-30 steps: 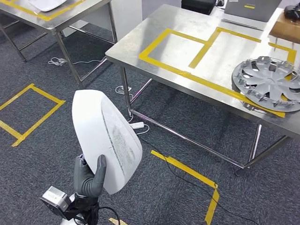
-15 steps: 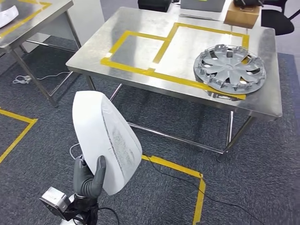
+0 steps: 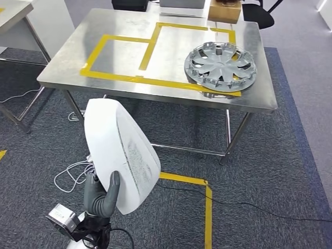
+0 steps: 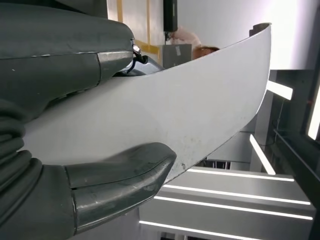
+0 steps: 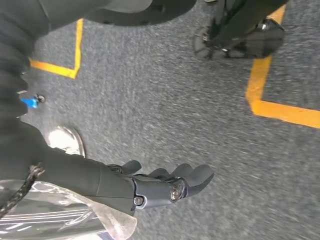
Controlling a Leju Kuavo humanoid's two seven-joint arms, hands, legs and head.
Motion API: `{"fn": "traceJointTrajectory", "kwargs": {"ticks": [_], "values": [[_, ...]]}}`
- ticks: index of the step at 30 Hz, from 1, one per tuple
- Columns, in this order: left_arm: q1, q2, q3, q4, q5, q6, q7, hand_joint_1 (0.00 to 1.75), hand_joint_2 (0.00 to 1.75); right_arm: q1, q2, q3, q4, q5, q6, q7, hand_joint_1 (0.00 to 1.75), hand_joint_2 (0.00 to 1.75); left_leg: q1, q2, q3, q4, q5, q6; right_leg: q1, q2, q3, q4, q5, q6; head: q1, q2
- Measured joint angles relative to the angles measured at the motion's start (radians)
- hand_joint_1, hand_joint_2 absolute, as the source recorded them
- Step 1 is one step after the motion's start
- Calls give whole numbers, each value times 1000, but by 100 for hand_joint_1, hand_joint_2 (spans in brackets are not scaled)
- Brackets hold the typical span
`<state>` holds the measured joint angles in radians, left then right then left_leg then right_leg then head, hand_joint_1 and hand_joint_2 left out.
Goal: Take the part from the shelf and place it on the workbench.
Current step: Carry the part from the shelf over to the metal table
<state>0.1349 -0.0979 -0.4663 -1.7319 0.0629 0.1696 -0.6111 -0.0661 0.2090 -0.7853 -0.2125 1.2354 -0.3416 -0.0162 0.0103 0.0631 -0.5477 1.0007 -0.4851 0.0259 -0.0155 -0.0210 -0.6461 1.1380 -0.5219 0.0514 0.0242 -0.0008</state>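
White curved plastic shell part point(image 3: 117, 155) held upright in left hand point(image 3: 99, 199), thumb clamped on its near edge. Steel desk point(image 3: 117, 57) with yellow tape lies ahead, far of the part. Right hand point(image 5: 158, 185) hangs empty, fingers loosely apart.

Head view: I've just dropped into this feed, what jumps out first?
The big white curved part fills the lower left, held up by the left hand with its fingers wrapped on the edge. Beyond it stands the steel workbench marked with yellow tape, a silver hubcap lying on its right side.
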Motion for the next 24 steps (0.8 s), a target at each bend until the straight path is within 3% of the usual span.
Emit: {"fn": "traceJointTrajectory", "kwargs": {"ticks": [2,3,5,6,8,10,12,13,14,16,17,18,21,23,24], "values": [[-3,-1,0,0,0,0,1,175,175,-2,0,-1,0,3,-1,2,0,175,-7,17,3,4,-5,-9,5,-35,69,-114,33,-11,-2,0],[-5,-1,-1,0,-1,0,2,175,175,-3,0,-1,0,4,-1,3,0,175,-10,25,4,5,-7,-14,8,-43,81,-136,35,-17,-4,0],[-9,-2,-3,0,-2,1,4,175,175,-2,0,0,0,19,-10,5,0,175,-11,39,6,6,-9,-23,10,-29,80,-140,36,-30,-8,0],[-12,-3,-3,0,-2,2,5,175,175,0,0,2,0,32,-17,8,0,175,-9,33,6,11,-15,-28,8,-22,80,-141,38,-35,-8,0],[-15,-4,-4,0,-3,6,6,175,175,2,-1,8,0,57,-26,13,0,175,-3,-7,-14,67,-56,-38,4,-10,82,-144,42,-48,-12,0],[-15,-2,-4,1,-3,9,8,175,175,0,-1,12,0,68,-26,17,0,175,1,-46,-70,196,-121,-44,3,2,82,-144,42,-55,-15,0],[-14,0,-4,2,-3,11,9,175,175,0,-2,14,0,73,-32,20,0,175,1,-56,-117,292,-147,-46,5,15,84,-143,41,-57,-16,0],[-14,1,-4,3,-3,12,10,175,175,1,-2,14,0,75,-38,22,0,175,1,-57,-117,289,-130,-44,5,20,85,-143,41,-57,-16,0],[-14,1,-4,4,-3,13,10,175,175,1,-2,15,0,77,-45,23,0,175,1,-57,-100,247,-96,-41,6,25,87,-143,41,-56,-16,0],[-15,1,-4,4,-3,16,11,175,175,1,-2,18,0,83,-58,26,0,175,-1,-60,-42,112,-23,-31,8,34,90,-141,39,-53,-16,0],[-16,1,-5,4,-3,18,11,175,175,0,-2,19,0,91,-67,33,0,175,-2,-62,-20,59,-5,-27,9,37,88,-139,39,-50,-16,0],[-16,1,-5,4,-4,19,11,175,175,0,-2,23,0,101,-79,45,0,175,-4,-64,-9,28,1,-24,10,39,85,-138,39,-45,-15,0],[-17,0,-6,4,-6,25,14,175,175,1,-2,43,0,150,-132,112,0,175,-5,-64,-9,11,1,-11,8,37,77,-137,39,-26,-14,0],[-16,-1,-7,4,-8,28,15,175,175,2,-2,61,0,177,-170,164,0,175,-1,-61,-8,3,8,1,6,33,54,-93,7,-17,-11,0],[-15,-2,-8,4,-8,29,15,175,175,2,-2,69,0,184,-184,183,0,175,-1,-59,-8,2,9,4,5,31,28,-38,-24,-14,-9,0]]}}
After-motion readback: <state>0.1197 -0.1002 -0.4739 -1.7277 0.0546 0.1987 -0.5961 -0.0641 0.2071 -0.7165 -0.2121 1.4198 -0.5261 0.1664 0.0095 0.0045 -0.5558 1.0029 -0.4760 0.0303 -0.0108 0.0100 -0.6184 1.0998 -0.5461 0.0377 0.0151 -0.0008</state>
